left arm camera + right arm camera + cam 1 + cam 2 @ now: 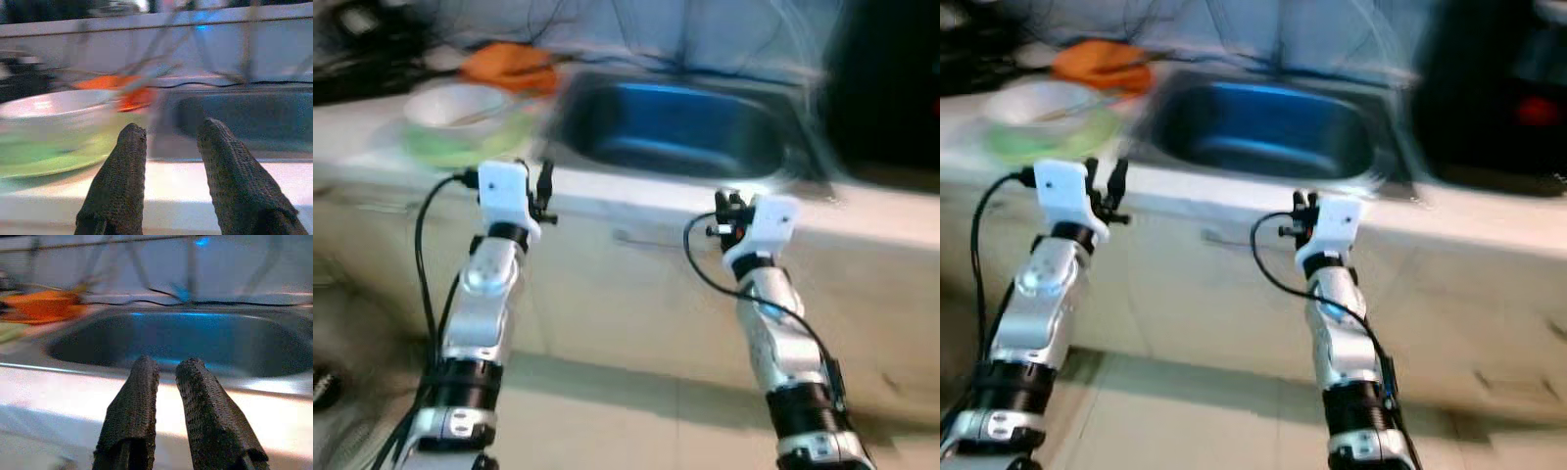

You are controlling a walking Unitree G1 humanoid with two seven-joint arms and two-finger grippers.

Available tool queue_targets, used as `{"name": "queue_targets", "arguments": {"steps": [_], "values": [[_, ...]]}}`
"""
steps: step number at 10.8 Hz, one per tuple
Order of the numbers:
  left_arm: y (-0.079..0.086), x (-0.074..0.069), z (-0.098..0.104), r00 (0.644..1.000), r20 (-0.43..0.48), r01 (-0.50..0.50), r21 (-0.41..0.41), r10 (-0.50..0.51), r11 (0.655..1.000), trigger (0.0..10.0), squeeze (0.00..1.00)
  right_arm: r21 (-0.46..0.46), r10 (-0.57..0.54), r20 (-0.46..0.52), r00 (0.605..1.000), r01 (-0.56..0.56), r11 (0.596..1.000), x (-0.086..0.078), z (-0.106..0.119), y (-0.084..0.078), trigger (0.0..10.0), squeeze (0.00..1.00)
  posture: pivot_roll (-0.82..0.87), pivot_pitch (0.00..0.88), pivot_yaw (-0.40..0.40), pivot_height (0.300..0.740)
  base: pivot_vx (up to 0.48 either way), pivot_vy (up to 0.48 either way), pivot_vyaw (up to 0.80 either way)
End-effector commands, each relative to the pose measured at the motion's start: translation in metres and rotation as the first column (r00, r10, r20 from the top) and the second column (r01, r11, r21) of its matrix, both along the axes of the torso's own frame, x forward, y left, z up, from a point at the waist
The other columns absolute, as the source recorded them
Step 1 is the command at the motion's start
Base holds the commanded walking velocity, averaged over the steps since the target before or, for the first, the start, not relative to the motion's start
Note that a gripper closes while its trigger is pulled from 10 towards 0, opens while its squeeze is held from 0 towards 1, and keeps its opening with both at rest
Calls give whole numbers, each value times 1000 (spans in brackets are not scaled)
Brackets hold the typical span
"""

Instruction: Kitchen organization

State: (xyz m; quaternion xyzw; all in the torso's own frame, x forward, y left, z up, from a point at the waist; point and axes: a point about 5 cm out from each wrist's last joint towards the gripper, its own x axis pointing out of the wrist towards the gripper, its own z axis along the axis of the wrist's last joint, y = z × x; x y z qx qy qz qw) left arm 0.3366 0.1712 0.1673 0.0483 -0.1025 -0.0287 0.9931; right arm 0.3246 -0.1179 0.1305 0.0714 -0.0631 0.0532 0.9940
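Left eye view puts the robot in front of a pale counter point(636, 201) with a steel sink point(675, 132) set into it, both arms raised toward the front edge. The whole picture is smeared, probably from the camera moving, so small details are hard to read.

The left gripper point(168, 139) hovers just short of the counter edge, its 2 black fingers point(122, 171) parted with a plain gap and nothing between them. Beyond it on the counter sits a white bowl point(455, 106) resting on a green plate point(460, 147), and behind those lies something orange point(509, 67), perhaps a cloth or bag; blur keeps me from saying which.

The right gripper point(166, 377) faces the sink basin, near the counter edge but not over it. Its fingers are close together with only a narrow slit, and they hold nothing.

As for progress, I judge the tidying has hardly begun here. The bowl and plate sit to the left of the sink, untouched by either gripper, and the orange item lies loose at the back. The sink looks empty as far as the blur allows. What remains seems to be all of it: closing in on the counter, taking up the dishes, and putting them wherever they belong. A dark bulky shape point(1498, 98) stands right of the sink; I cannot identify it.
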Motion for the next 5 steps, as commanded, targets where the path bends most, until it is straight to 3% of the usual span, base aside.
{"name": "queue_targets", "arguments": {"steps": [1, 5], "values": [[8, 0, 3, 1000, 9, -26, 9, 26, 1000, 10000, 0, 14, 23, 28, 999, -24, 1000, 0, 7, 7, 10000, 0, -119, 2, -37, 740, 345, 0, 0], [8, 0, 4, 1000, 11, -23, 10, 23, 1000, 10000, 0, 20, 15, 20, 1000, -15, 1000, 2, 6, 6, 10000, 0, -118, 1, -35, 740, 344, 0, 0]]}}
